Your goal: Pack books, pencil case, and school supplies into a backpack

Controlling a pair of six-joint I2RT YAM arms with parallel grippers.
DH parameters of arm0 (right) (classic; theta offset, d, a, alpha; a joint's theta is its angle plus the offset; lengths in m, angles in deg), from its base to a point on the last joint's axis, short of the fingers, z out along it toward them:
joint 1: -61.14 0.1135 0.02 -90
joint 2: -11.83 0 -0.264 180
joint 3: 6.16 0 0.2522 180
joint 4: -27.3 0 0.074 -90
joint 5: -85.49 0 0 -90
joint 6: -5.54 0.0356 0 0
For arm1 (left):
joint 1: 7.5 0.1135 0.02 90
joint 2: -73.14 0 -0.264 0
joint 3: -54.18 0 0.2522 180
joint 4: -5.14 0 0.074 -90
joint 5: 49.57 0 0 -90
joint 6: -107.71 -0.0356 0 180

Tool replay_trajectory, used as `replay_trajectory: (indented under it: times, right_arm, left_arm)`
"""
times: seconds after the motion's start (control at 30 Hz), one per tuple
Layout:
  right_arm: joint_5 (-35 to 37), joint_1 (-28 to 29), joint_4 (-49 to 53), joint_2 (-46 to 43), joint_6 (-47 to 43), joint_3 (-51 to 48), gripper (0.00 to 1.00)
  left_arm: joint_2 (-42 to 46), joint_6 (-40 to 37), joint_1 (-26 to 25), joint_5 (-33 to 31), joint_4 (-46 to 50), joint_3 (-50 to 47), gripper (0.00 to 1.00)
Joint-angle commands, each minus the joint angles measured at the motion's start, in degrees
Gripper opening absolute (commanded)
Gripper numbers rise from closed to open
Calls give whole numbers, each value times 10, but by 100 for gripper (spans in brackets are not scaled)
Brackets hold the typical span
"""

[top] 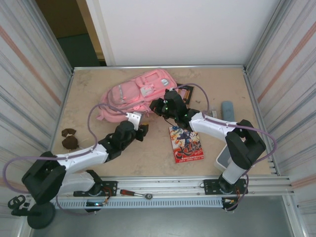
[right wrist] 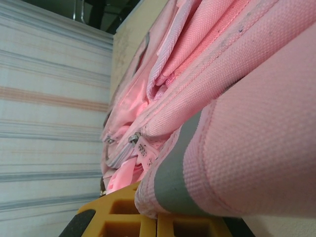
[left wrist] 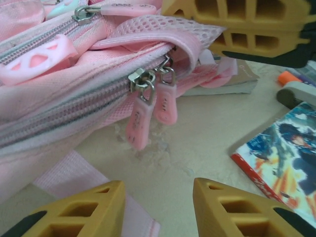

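Left wrist view: your left gripper (left wrist: 157,190), jaws apart, faces the backpack (left wrist: 59,98) zip pulls (left wrist: 148,111) at twelve o'clock, right gripper (right wrist: 157,219) clamping its fabric; unzipping likely needs a pinch.

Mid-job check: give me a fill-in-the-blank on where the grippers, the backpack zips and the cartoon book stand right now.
1. The right gripper is clamped on fabric of the backpack, which is ____ in colour.
2. ____ zip pulls hang side by side in front of the left gripper.
3. The left gripper's jaws stand ____, with nothing between them.
4. The cartoon-cover book lies on the table nearer the ____ arm's base.
Missing words: pink; two; open; right.
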Motion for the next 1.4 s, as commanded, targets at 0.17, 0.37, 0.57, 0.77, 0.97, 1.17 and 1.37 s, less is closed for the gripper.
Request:
replay_trajectory:
  times: [0.17,0.37,0.57,0.77,0.97,1.17,1.37]
  right_arm:
    - [-16,9,-40,-7,15,21,0]
    - [-17,10,-48,-4,20,16,0]
    - [-19,11,-53,-1,24,13,0]
    - [-10,14,-55,-3,24,1,0]
    - [-9,15,-59,0,24,-10,0]
    - [5,14,-50,4,15,-20,0]
    - [15,3,-32,4,-4,-29,0]
  left_arm:
    - [-56,-44,5,-83,-75,32,33]
    - [-76,-50,13,-62,-81,48,34]
    - [-93,-43,15,-75,-85,62,34]
    - [-104,-37,19,-70,-85,80,31]
    - [-108,-28,32,-61,-85,85,17]
    - [-93,-25,39,-34,-97,71,0]
    - [-50,1,104,99,-93,17,0]
